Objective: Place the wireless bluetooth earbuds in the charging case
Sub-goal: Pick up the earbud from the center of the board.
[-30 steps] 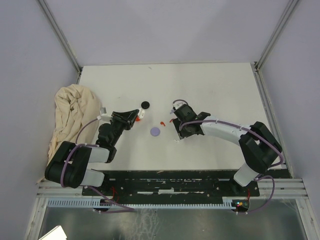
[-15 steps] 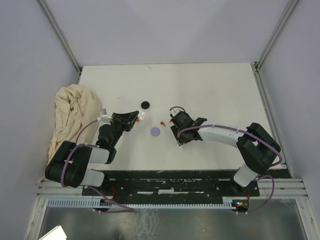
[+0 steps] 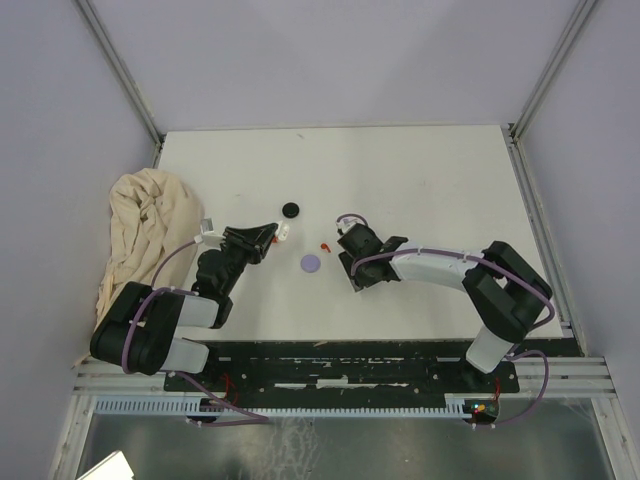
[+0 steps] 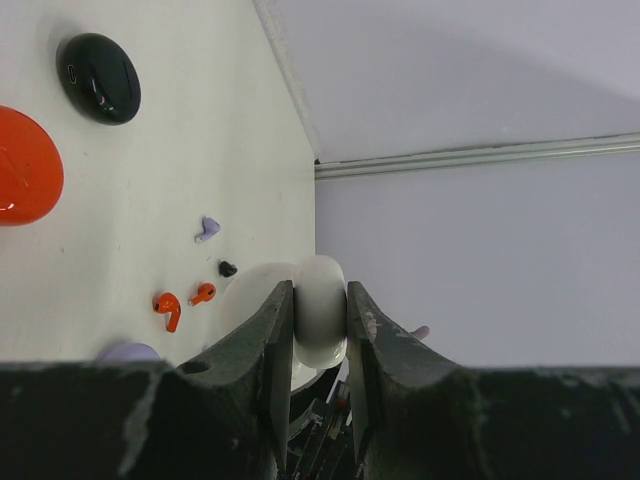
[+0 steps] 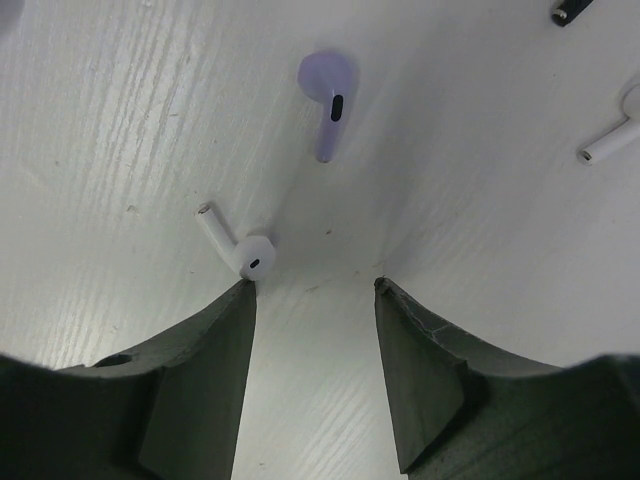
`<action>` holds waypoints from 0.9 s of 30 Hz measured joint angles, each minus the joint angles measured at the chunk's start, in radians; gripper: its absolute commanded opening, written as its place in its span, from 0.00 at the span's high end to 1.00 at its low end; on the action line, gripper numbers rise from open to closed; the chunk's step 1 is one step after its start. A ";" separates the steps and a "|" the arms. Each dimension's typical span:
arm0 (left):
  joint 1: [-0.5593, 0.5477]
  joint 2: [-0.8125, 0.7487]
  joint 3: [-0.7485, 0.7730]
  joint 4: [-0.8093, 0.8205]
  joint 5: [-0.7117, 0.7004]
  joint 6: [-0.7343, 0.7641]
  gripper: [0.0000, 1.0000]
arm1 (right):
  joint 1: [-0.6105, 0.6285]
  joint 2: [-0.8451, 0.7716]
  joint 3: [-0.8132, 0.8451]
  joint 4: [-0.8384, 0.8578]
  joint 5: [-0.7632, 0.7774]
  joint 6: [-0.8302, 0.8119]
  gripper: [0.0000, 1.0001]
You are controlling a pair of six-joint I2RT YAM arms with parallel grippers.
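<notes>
Between the parted jaws of the right gripper (image 5: 312,285), which hangs low over the desk (image 5: 120,120), nothing is held. A white earbud (image 5: 240,248) rests just beside the tip of one finger, ungrasped. Farther out lie a lilac earbud (image 5: 328,100) and, near the edge of that view, a second white earbud (image 5: 608,142). Across the desk, the left gripper (image 4: 319,292) is clenched on a white charging case (image 4: 320,335), seen edge-on, so I cannot tell whether its lid is up. Beyond it, loose on the desk, are two red earbuds (image 4: 168,310), a black earbud (image 4: 228,268), a red disc (image 4: 20,165) and a black disc (image 4: 98,77). By my judgement the task is barely begun, since every earbud in view lies outside a case. What is left is to close on the white earbud, carry it to the held case and seat it, then treat the others likewise.
</notes>
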 measured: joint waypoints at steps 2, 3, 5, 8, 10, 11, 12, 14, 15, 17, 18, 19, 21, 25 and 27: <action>0.000 0.000 0.000 0.000 0.000 0.000 0.97 | 0.000 0.004 0.005 0.003 0.006 0.000 0.41; 0.002 0.000 0.000 0.000 0.001 0.000 0.97 | 0.000 0.008 0.009 0.004 0.010 -0.001 0.41; 0.004 0.001 0.000 0.000 0.002 0.000 0.97 | 0.000 0.018 0.020 0.004 0.018 -0.002 0.41; 0.006 0.002 0.000 0.001 0.002 0.000 0.97 | 0.000 0.036 0.042 0.006 0.032 -0.008 0.41; 0.008 0.003 0.000 0.000 0.002 0.000 0.97 | 0.000 0.050 0.056 0.008 0.045 -0.008 0.41; 0.010 0.004 0.000 0.001 0.003 0.000 0.97 | 0.000 0.055 0.063 0.010 0.048 -0.009 0.41; 0.010 0.004 0.000 0.000 0.003 0.000 0.97 | 0.000 0.060 0.067 0.010 0.052 -0.010 0.41; 0.011 0.004 0.000 0.001 0.002 0.000 0.97 | 0.000 0.068 0.078 0.011 0.064 -0.012 0.41; 0.011 0.004 0.000 0.002 0.002 0.000 0.97 | 0.000 0.072 0.083 0.011 0.069 -0.013 0.41; 0.014 0.004 0.000 0.006 0.003 0.000 0.97 | 0.000 0.081 0.093 0.011 0.074 -0.016 0.41; 0.015 0.004 0.000 0.009 0.003 0.000 0.97 | 0.000 0.086 0.100 0.011 0.077 -0.017 0.41; 0.016 0.004 0.000 0.011 0.003 0.000 0.97 | 0.000 0.090 0.105 0.011 0.080 -0.019 0.41; 0.018 0.005 -0.001 0.015 0.003 0.000 0.97 | 0.000 0.100 0.117 0.011 0.085 -0.020 0.41; 0.021 0.006 -0.002 0.016 0.003 0.000 0.97 | 0.000 0.124 0.146 0.011 0.087 -0.021 0.41; 0.022 0.006 -0.005 0.019 0.003 0.000 0.97 | 0.000 0.133 0.158 0.012 0.087 -0.023 0.41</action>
